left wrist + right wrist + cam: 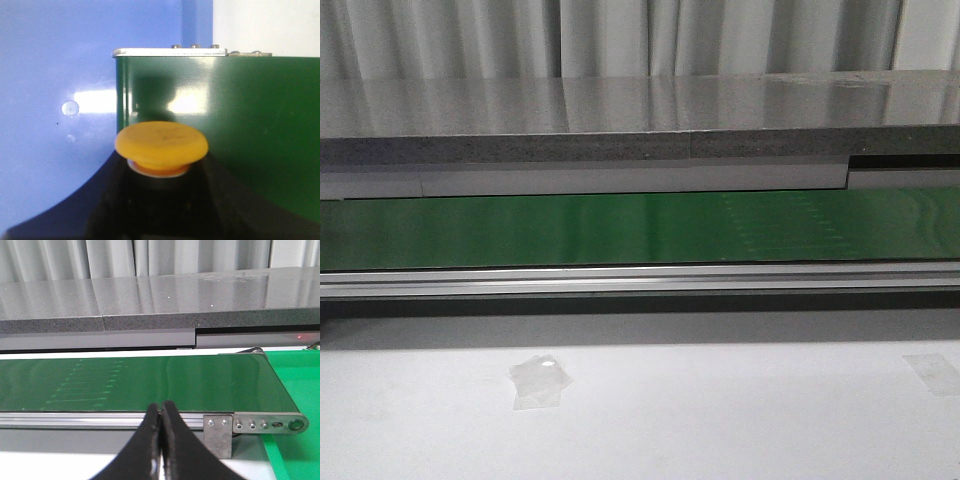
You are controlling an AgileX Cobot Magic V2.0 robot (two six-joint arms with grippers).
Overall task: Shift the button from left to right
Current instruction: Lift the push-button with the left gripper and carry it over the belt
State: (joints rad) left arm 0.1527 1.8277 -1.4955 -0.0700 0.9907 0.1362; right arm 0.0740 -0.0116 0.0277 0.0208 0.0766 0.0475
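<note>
The button [161,142] is just below the middle of the left wrist view, its round yellow cap on a dark body. My left gripper [160,172] is shut on that body, with black fingers [112,200] on both sides. It hangs over the end of the green belt [245,135], beside a blue surface [50,75]. My right gripper [161,412] is shut with nothing in it, in front of the belt's aluminium rail [75,418]. The front view shows neither gripper nor the button.
The green conveyor belt [620,228] runs across the front view behind a metal rail [620,280], with a grey counter [620,120] behind it. Two tape patches [540,380] lie on the white table. A bright green surface [295,390] lies past the belt's end bracket [220,435].
</note>
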